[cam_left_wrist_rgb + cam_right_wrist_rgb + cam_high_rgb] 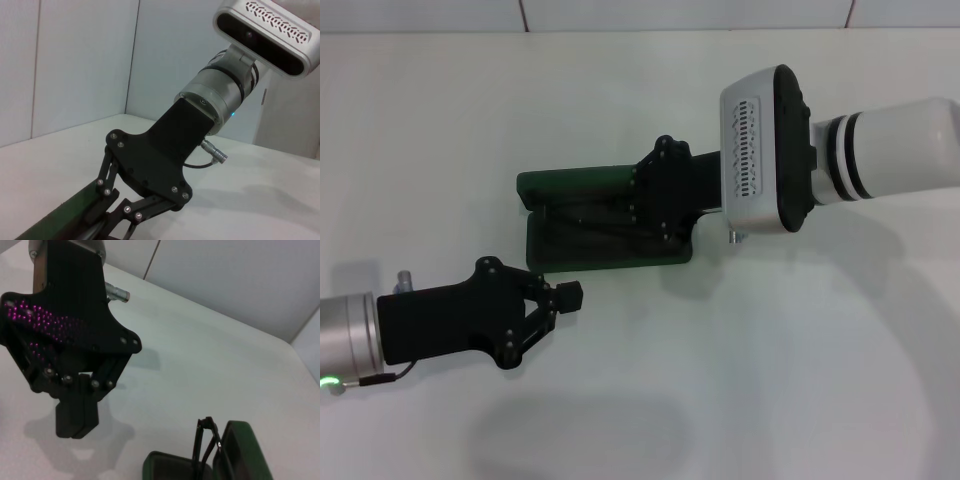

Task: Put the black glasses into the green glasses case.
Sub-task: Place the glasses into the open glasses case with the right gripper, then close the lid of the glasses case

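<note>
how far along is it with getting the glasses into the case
Nearly done. The green glasses case lies open, and the black glasses already sit partly inside it, their folded temple arms poking above the rim in the right wrist view. The right gripper is over the case at the glasses; its grip is hidden. The left gripper waits shut beside the case. Left: let go, pull away, maybe close the lid.

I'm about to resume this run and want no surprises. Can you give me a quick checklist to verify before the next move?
1. green glasses case open on the table: ok.
2. black glasses at the case, frame poking above its edge: not fully seated, not ok.
3. right gripper over the case interior: ok; its grip on the glasses: cannot tell.
4. left gripper shut, beside the case, apart from it: ok.
5. Lid unobstructed for closing: not ok.
</note>
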Controlling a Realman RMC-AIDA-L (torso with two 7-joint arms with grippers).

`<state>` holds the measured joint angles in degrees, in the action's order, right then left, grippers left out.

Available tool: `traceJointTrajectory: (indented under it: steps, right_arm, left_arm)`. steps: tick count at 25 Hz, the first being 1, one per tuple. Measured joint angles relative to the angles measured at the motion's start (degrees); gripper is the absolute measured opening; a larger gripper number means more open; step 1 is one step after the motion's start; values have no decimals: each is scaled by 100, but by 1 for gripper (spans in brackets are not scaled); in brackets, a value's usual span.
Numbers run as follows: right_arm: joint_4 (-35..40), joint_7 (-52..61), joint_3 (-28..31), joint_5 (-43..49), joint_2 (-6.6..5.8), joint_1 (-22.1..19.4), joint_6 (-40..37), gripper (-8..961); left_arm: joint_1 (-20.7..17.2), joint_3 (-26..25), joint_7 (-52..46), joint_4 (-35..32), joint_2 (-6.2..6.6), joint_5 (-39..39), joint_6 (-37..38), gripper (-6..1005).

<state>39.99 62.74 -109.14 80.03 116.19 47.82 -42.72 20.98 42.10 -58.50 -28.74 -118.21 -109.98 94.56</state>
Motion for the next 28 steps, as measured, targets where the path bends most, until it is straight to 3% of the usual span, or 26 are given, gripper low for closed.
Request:
traceJointTrajectory:
  steps: [12, 15, 16, 22, 28]
  right_arm:
    - [52, -4, 10, -312, 0, -51, -90, 187]
    - [66, 3, 182, -555, -2, -113, -352, 330]
    - [69, 4, 296, -635, -7, -162, -493, 338]
    - [89, 4, 1999, -772, -30, -972, -2413, 384]
    - [-109, -53, 3578, -877, -38, -1939, -3661, 431]
  left_arm:
    - [-14, -11, 4, 0, -9, -6, 11, 12]
    - [-39, -34, 3, 0, -4, 5, 22, 12]
    - [-39, -34, 3, 0, -4, 5, 22, 12]
    - [-5, -79, -1, 0, -4, 28, 14, 13]
    - [97, -133, -18, 24, -23, 32, -98, 13]
